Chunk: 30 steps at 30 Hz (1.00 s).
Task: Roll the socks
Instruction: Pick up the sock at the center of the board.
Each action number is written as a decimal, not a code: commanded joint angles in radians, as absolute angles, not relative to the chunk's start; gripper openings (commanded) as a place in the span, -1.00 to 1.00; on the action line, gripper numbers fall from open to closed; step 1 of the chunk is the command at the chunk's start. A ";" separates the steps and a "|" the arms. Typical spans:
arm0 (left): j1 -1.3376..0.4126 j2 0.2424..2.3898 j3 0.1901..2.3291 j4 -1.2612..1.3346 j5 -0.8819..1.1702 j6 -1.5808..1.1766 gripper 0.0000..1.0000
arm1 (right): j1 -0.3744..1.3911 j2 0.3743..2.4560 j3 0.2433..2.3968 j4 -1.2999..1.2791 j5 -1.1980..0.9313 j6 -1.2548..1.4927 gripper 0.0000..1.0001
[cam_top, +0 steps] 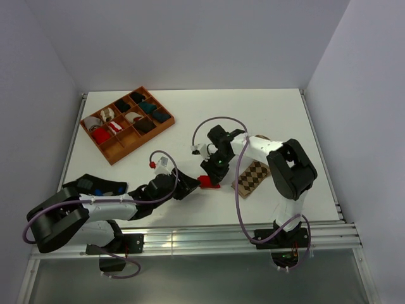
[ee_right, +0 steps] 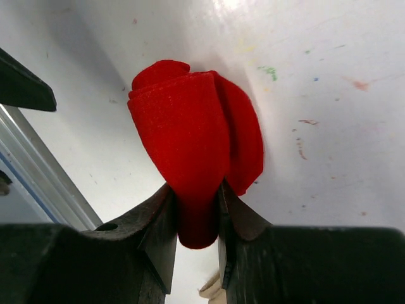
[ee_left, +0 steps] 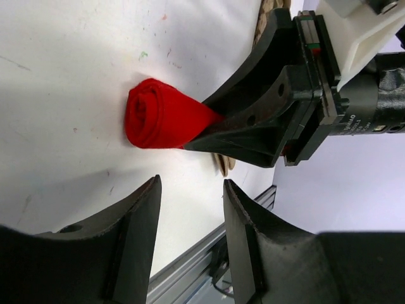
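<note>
Nearest you, at the lower middle of the top view, your left claw (cam_top: 193, 186) lies low over the white table (cam_top: 266, 114). In its own wrist view its two fingers (ee_left: 136, 234) stand spread at the bottom of the frame, with only bare table between them.

Just beyond those fingertips, and apart from them, is the red sock (ee_left: 158, 114). It lies on the table a little below the centre of the top view, wound into a roll whose spiral end faces your left wrist camera.

Your right claw (ee_right: 197, 209) comes down on the sock from the far side. Its fingers (ee_right: 158, 221) are pressed together on the narrow end of the sock, at the bottom centre of the right wrist view. From that pinch the roll widens toward the top of the frame, with a looser fold on its right side.

Just right of the red sock in the top view, the argyle sock (cam_top: 253, 177) lies flat on the table, partly covered by the right arm.

Farthest off, at the upper left, a brown divided tray (cam_top: 143, 142) sits at an angle, and several of its compartments hold sock rolls (cam_top: 122, 105).
</note>
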<state>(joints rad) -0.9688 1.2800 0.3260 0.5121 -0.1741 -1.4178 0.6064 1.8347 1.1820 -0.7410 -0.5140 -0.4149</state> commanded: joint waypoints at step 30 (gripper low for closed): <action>-1.020 1.434 0.374 0.867 -0.422 -1.628 0.09 | 0.606 1.608 1.250 -0.700 -0.492 -0.239 -1.00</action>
<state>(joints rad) -1.0100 1.4220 0.3485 0.7746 -0.3752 -1.5982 0.6064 1.6657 1.2541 -0.7353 -0.4900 -0.2703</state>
